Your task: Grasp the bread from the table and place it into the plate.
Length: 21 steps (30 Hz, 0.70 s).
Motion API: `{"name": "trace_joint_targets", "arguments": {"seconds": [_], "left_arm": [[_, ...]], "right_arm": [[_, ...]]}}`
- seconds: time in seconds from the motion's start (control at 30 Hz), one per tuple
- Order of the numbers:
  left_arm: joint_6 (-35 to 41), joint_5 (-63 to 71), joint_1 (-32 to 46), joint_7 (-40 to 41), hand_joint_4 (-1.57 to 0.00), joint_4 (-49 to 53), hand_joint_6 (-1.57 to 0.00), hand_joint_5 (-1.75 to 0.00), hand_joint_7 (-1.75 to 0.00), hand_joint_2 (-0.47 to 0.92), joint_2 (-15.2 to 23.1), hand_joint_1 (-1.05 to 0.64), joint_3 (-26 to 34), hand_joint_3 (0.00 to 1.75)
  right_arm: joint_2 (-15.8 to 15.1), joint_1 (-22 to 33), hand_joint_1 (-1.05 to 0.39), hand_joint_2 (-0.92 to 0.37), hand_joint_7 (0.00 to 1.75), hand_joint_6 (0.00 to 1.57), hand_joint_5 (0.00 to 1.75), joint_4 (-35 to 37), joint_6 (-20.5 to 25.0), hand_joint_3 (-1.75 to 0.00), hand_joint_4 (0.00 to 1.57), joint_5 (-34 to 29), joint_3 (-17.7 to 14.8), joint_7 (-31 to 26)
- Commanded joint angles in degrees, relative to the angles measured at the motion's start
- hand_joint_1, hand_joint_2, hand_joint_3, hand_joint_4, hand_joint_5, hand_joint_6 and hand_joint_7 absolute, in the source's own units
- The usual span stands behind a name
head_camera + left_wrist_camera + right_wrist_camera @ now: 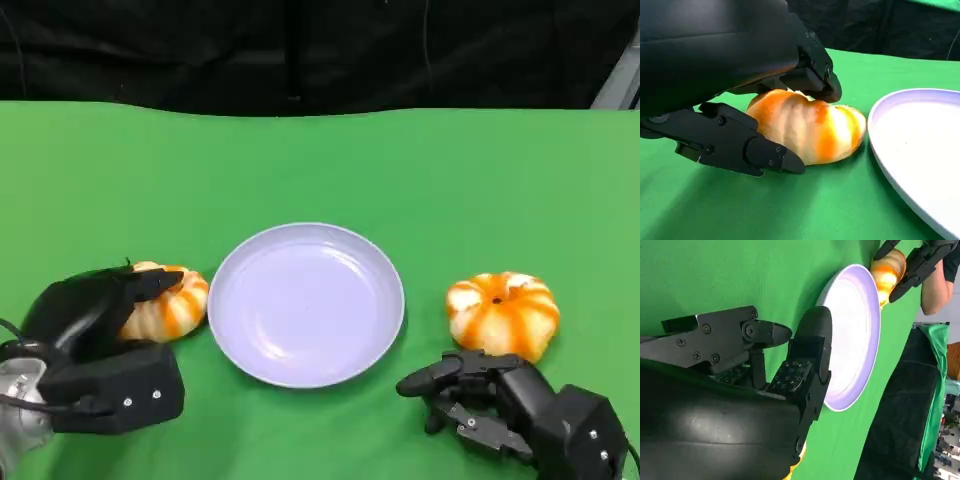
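Green cloth table (320, 160), black backdrop: your left hand is on the left bread.

Your left hand (95, 320) cups the left bread (170, 300) from above and below, seemingly ready to lift it; the bread sits on the cloth just left of the lilac plate (225, 300). Your right hand (480, 400) rests released near the right bread (503, 312), grasping nothing.

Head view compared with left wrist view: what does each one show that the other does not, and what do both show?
Only the head view shows the second bread at the plate's right and the right hand near it, holding nothing. Only the left wrist view shows the fingers closing around the bread from above and below. Both show the left hand, the bread it is about to grasp, the lilac plate and the green table.
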Motion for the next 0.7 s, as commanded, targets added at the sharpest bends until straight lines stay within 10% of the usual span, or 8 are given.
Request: {"name": "trace_joint_targets", "arguments": {"seconds": [0.03,0.4,0.47,0.53,0.7], "left_arm": [[0.36,-0.45,0.2,-0.36,-0.5,0.03,-0.56,-0.01,-0.02,0.92,1.09,0.01,-0.1,0.09],[0.05,-3.5,0.67,0.63,-0.92,0.19,-0.92,-0.09,-0.07,0.92,0.25,0.01,2.06,0.09],[-0.13,-3.7,0.71,1.75,-0.91,0.37,-1.24,-0.86,-0.1,0.92,0.13,-0.02,2.17,0.1],[0.09,-3.83,0.78,3.21,-0.83,0.33,-1.32,-1.19,-0.1,0.92,-0.12,-0.04,2.17,0.09],[0.62,-4.79,0.76,4.8,-0.74,0.55,-1.32,-1.37,-0.11,0.92,-0.88,-0.05,2.94,0.11]], "right_arm": [[-0.76,1.36,-0.04,-0.92,0.37,1.08,1.29,1.0,1.41,-0.34,0.78,-0.44,0.0,-0.13],[-0.74,1.29,-0.05,-0.92,0.37,1.08,1.29,1.27,1.37,-0.34,0.78,-0.23,-0.03,0.25],[-0.65,1.27,-0.05,-0.92,0.36,1.08,1.29,1.32,1.44,-0.34,0.77,-0.1,-0.08,0.37],[-0.68,1.23,-0.05,-0.92,0.36,1.08,1.29,1.38,1.18,-0.34,0.78,-0.18,-0.05,0.32],[-0.65,1.23,-0.05,-0.92,0.36,1.08,1.3,1.11,1.79,-0.34,0.77,-0.31,-0.03,0.11]]}}
